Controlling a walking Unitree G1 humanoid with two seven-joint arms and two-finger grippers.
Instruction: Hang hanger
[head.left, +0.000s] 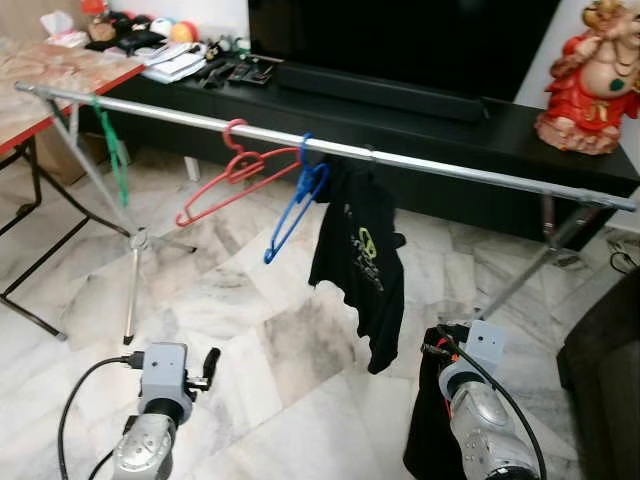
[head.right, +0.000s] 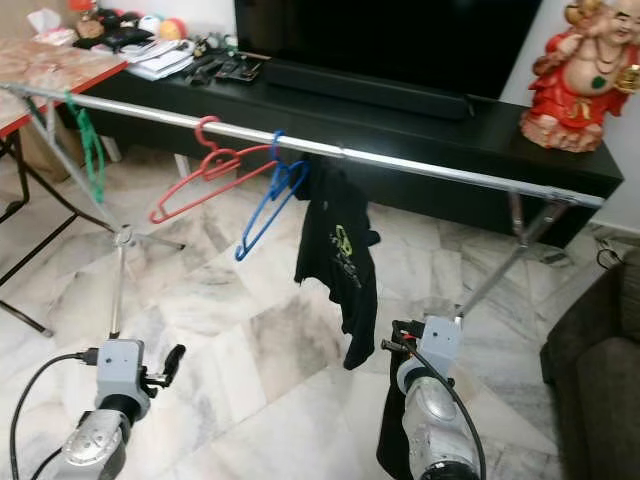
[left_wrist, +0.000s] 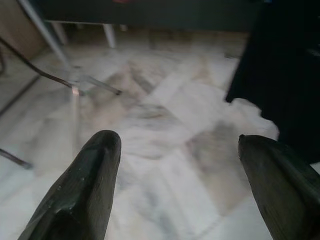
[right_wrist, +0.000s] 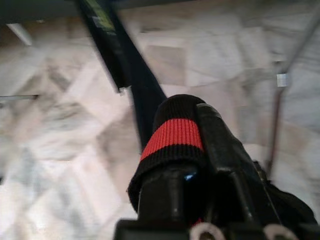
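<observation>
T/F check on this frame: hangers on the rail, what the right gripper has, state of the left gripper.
1. A red hanger and a blue hanger hang side by side on the metal rail. True.
2. The black T-shirt lies on the floor. False: it hangs from the rail.
3. The right gripper is shut on a black garment with a red stripe. True.
4. The left gripper holds a hanger. False: its fingers are open, nothing between them.
5. A green hanger hangs near the rail's left end. True.

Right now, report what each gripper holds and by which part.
The right gripper is shut on a black garment, clamped at its ribbed black band with a red stripe. The left gripper is open over the marble floor and holds nothing.
</observation>
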